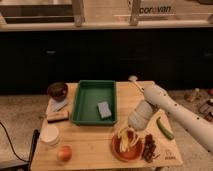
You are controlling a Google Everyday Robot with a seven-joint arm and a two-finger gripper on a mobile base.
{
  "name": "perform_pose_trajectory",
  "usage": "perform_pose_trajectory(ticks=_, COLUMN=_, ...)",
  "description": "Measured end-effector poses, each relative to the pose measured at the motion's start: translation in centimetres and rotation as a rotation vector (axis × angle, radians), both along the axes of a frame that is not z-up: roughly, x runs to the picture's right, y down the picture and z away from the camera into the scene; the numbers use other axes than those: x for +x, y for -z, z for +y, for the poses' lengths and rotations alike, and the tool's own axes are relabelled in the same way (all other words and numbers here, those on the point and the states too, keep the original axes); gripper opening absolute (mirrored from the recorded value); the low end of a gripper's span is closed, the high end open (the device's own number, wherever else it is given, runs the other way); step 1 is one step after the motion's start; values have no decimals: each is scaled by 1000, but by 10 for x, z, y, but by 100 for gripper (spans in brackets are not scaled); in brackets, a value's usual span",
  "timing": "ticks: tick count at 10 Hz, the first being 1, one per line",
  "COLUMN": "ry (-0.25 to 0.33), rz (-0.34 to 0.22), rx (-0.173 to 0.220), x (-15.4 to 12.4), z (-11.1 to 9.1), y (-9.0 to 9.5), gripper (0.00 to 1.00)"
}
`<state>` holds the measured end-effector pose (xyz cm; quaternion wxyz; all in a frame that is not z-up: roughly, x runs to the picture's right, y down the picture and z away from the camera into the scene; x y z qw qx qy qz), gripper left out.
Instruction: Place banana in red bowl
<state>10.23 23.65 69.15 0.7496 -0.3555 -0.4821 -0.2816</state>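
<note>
- Low and right of centre in the frame, we see the banana (127,138), a single yellow fruit, lying inside the red bowl (119,152), with its upper tip reaching up over the bowl's far rim.
- The red bowl sits on the wooden table (95,150) near the lower right corner of the tabletop.
- The gripper (131,126) hangs just above the banana and the bowl, at the end of the white arm (175,111) that comes in from the right edge of the frame; its fingers are spread wide, and we cannot tell whether they have hold of the banana.
- Just right of the bowl we see a dark reddish-brown cluster (149,146) on the table, and above it to the right a long green pod-like vegetable (164,128).
- In the middle of the table stands a green tray (84,110) with a small grey-blue block (104,109) lying inside it.
- At the left of the frame we see a dark brown bowl (57,90), a white round cup (49,134) below it, and a round orange fruit (64,153) near the lower left corner of the table.
</note>
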Motion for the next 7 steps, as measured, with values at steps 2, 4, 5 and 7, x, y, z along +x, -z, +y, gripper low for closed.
perform_pose_trajectory(ticks=2, ry=-5, rz=1, rx=-8, x=3, z=-1, y=-2, gripper=80)
perform_pose_trajectory(ticks=4, ry=-22, rz=10, rx=-16, x=8, z=-6, y=-4, gripper=80)
perform_pose_trajectory(ticks=5, ry=-38, rz=18, rx=-21, x=13, z=-12, y=-6, gripper=80)
perform_pose_trajectory(ticks=7, ry=-62, rz=39, rx=-22, x=19, z=-25, y=-8, gripper=80)
